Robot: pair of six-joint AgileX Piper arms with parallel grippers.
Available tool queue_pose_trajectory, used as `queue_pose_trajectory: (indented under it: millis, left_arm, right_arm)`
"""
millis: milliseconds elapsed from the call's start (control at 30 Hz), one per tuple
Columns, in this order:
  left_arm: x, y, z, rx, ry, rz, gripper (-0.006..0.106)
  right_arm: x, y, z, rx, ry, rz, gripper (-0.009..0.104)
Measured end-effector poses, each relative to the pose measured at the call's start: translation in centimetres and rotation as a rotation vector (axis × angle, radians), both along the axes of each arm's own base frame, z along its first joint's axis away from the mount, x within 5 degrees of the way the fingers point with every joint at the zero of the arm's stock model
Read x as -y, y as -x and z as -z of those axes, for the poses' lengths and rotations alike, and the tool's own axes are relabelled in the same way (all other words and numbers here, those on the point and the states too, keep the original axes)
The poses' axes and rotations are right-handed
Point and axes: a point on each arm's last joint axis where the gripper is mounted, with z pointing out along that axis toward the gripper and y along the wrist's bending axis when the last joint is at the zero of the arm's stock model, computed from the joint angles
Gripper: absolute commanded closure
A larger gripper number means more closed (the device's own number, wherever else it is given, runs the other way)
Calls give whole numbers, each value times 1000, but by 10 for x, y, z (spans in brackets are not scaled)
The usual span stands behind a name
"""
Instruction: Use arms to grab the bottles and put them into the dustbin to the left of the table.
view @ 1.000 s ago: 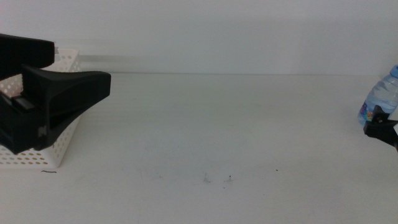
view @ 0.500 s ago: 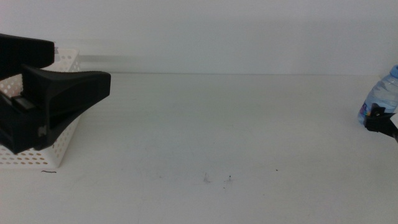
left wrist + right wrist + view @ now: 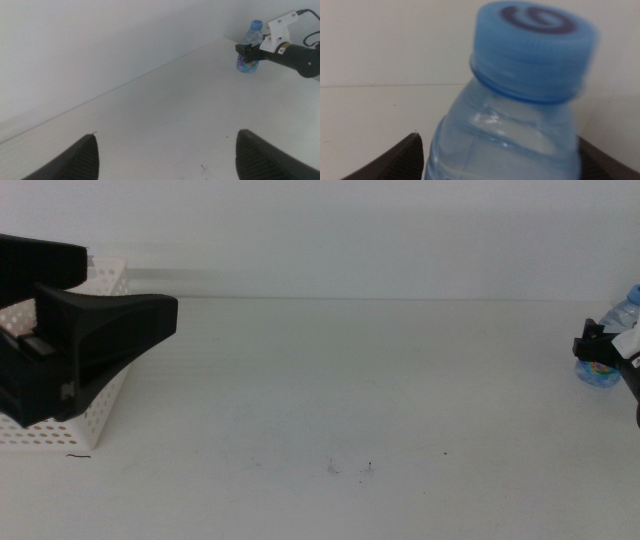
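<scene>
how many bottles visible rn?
1: the water bottle stands at the table's far right edge, between the right gripper's jaws. Others may sit inside the dustbin, hidden behind the left gripper.

Your right wrist cam is basically all water bottle [image 3: 510, 125] right now. It's upright, clear and ribbed, and its blue cap [image 3: 535, 50] has a dark swirl on top. The right gripper [image 3: 502, 157] has one dark jaw on each side of the body. Behind it there's just white table [image 3: 375, 110] and wall.
</scene>
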Motion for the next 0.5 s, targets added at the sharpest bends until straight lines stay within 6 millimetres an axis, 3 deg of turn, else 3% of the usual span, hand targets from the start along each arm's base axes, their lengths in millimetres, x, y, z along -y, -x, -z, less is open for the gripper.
queue_pose_trajectory:
  millis: [133,200,367,400,500]
  left_arm:
    - [0,0,0,1,-2,-1,7]
    - [0,0,0,1,-2,-1,7]
    - [0,0,0,1,-2,-1,7]
    - [0,0,0,1,-2,-1,7]
    - [0,0,0,1,-2,-1,7]
  right_arm:
    - [1,-11,8,-23,-6,-9,13]
    - [0,-14,10,-30,-4,-15,27]
    - [1,-16,10,-31,11,-30,89]
    - [0,-16,10,-33,13,-34,97]
    - [-4,-16,6,-50,28,-74,97]
